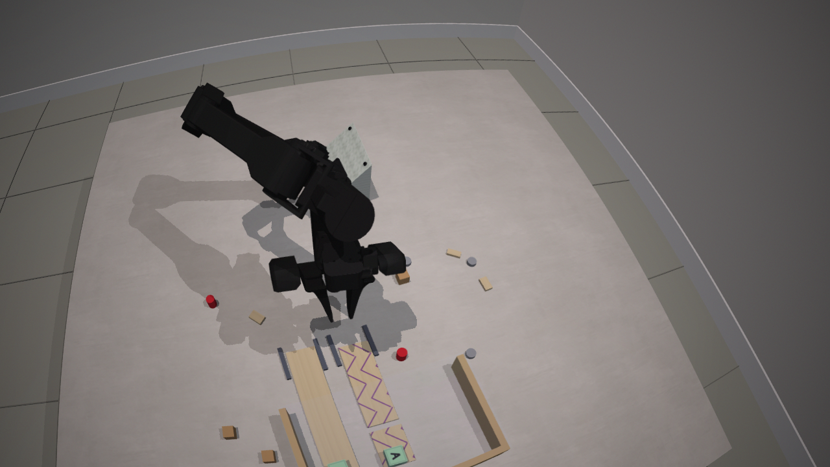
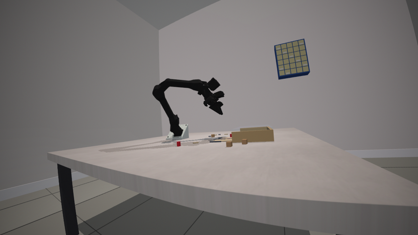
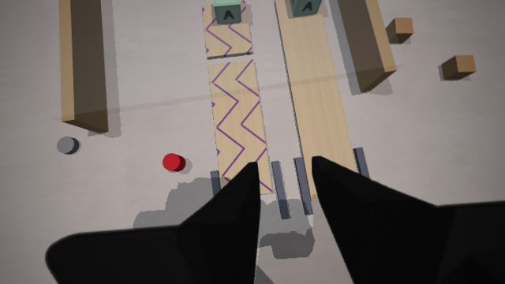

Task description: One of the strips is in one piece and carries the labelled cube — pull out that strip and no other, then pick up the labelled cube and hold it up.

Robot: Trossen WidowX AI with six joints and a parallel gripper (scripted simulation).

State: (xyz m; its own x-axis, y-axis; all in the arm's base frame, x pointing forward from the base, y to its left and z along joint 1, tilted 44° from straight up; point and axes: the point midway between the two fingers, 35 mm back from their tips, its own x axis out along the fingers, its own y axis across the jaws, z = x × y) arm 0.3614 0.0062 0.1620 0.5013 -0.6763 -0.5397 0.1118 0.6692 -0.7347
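Observation:
My gripper (image 1: 341, 320) (image 2: 222, 113) (image 3: 284, 167) is partly open, with nothing between its fingers, high above the near ends of the strips. A plain wooden strip (image 1: 316, 400) (image 3: 316, 79) shows no break and bears a green cube (image 1: 338, 464) (image 3: 307, 7) marked A, cut off by the frame edge. Beside it, a zigzag strip is split by a gap into a long piece (image 1: 368, 383) (image 3: 240, 130) and a short piece (image 1: 380, 439) (image 3: 215, 41). The short piece bears another green cube (image 1: 395, 455) (image 3: 228, 13) marked A. The strips' far ends are cut off.
A wooden wall (image 1: 478, 400) (image 3: 88, 59) and another wall (image 1: 292, 435) (image 3: 367, 43) flank the strips. Dark guide bars (image 1: 284, 364) (image 3: 279, 189) edge their near ends. A red cylinder (image 1: 401, 353) (image 3: 172, 162), a grey disc (image 1: 470, 353) (image 3: 68, 145) and brown blocks (image 1: 229, 432) (image 3: 465, 64) lie around.

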